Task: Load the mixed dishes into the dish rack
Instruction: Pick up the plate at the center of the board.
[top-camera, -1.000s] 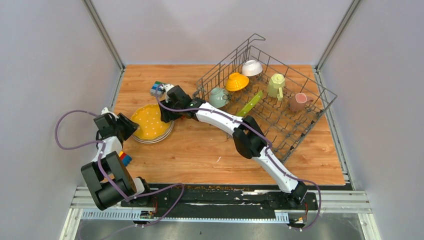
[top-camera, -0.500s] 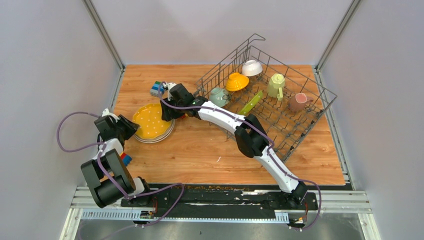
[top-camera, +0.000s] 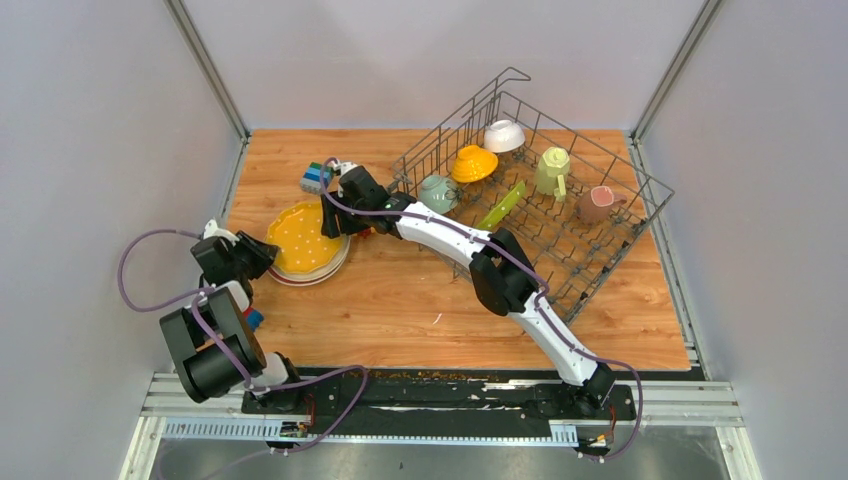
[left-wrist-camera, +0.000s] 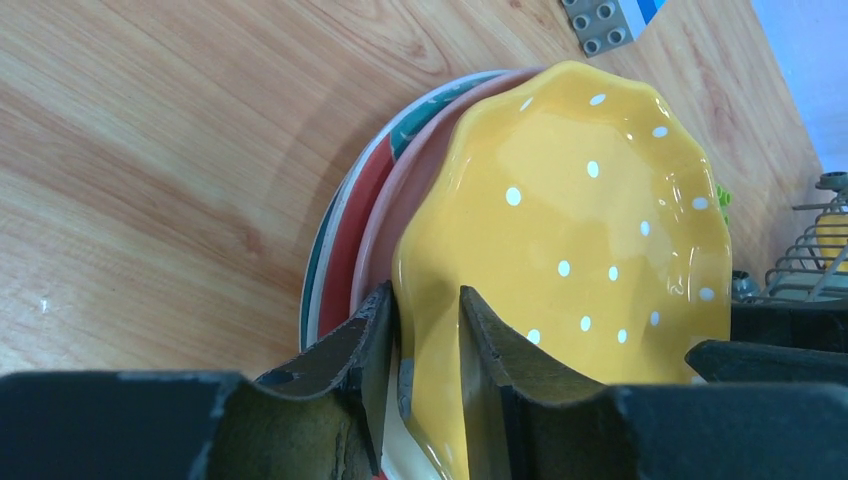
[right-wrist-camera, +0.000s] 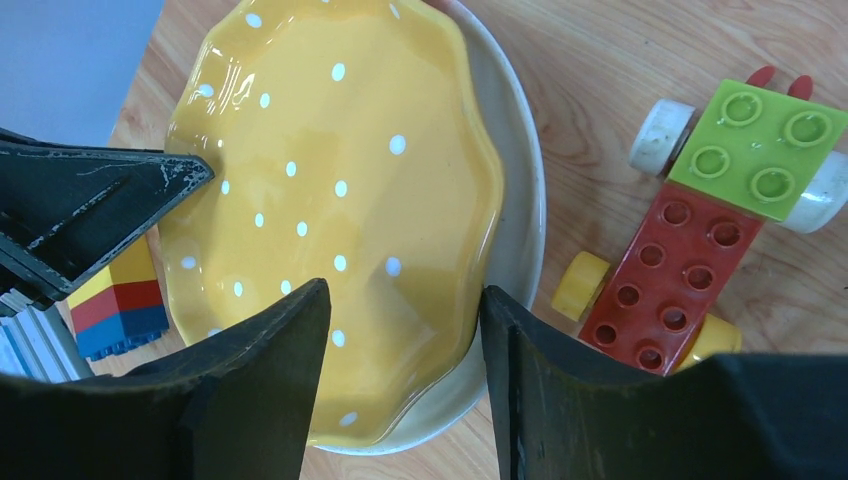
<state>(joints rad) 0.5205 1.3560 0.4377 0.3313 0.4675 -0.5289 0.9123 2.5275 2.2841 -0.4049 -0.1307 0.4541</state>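
The yellow dotted plate tops a stack of plates on the wooden surface, with its near-left edge tipped up off the pink plate below. The left hand is closing on that raised rim, one finger under and one over, as far as the wrist view shows. The right hand hangs over the plate's opposite edge, fingers apart and holding nothing. Just beyond that edge lies a toy block car. Well to the plate's right stands the dish rack. It holds a teal mug, yellow bowl, white bowl, pale-green mug, pink mug and lime-green plate.
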